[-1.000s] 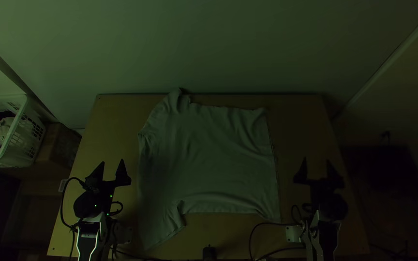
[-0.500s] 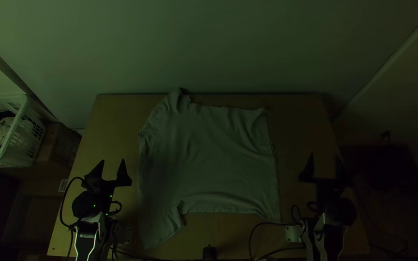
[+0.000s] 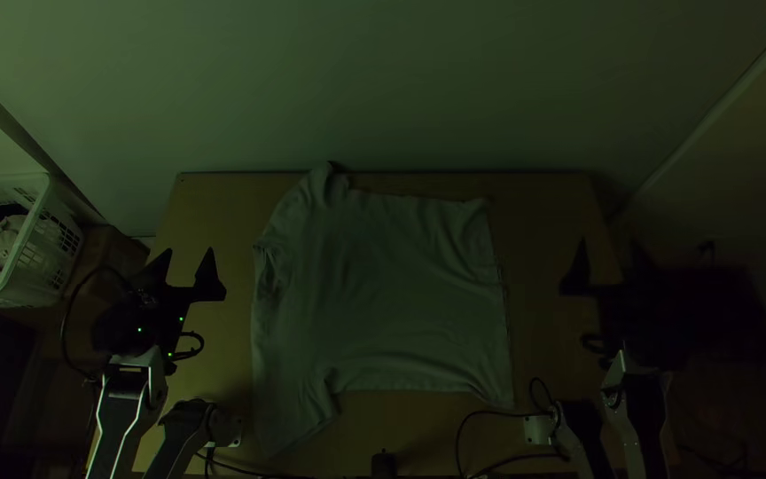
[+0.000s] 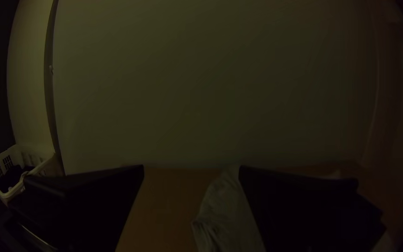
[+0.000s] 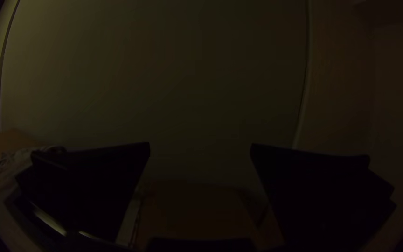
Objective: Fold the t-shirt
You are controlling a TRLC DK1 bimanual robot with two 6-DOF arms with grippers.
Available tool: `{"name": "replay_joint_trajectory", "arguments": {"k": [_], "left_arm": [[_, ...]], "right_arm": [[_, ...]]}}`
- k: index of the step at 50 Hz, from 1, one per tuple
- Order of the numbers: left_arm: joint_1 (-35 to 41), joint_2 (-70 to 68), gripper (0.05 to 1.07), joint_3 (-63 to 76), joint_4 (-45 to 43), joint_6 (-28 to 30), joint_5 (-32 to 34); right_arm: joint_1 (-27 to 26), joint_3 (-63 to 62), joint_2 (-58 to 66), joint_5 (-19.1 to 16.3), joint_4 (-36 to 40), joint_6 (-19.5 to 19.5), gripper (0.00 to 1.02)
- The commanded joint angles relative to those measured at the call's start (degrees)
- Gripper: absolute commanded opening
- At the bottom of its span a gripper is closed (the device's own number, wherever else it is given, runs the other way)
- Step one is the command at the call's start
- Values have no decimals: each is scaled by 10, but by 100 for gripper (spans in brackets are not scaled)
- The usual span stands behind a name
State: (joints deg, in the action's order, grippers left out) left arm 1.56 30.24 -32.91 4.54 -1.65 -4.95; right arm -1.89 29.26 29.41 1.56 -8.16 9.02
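Note:
The grey t-shirt [image 3: 383, 293] lies spread over the middle of the table, with light wrinkles and one sleeve reaching the far edge. My left gripper [image 3: 189, 254] is open to the left of the shirt, apart from it. Off to the right, over the table's right edge, my right gripper [image 3: 609, 245] stands open with nothing between its fingers. In the left wrist view my left gripper [image 4: 191, 169] has its fingers wide apart, with part of the shirt [image 4: 227, 212] beyond them. The right wrist view has my right gripper [image 5: 200, 145] with fingers spread.
A white laundry basket [image 3: 24, 244] holding dark and light cloth stands left of the table [image 3: 214, 200]. A wall rises behind the table's far edge. Cables [image 3: 489, 412] and a small black object [image 3: 383, 464] lie at the near edge.
Both grippers have moved up the picture; the left one also shifted slightly left, the right one to the right. The t-shirt has kept its place.

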Motion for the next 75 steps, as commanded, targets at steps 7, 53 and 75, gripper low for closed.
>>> {"name": "replay_joint_trajectory", "arguments": {"k": [7,53,75], "left_arm": [[7,131,103,-112,-14,10,6],[33,490,103,-403,39,15,6],[34,658,103,-557,121,13,6]], "right_arm": [[17,102,134,11,-5,-18,99],[61,305,439,19,17,-102,99],[70,406,583,20,84,-175,98]]}}
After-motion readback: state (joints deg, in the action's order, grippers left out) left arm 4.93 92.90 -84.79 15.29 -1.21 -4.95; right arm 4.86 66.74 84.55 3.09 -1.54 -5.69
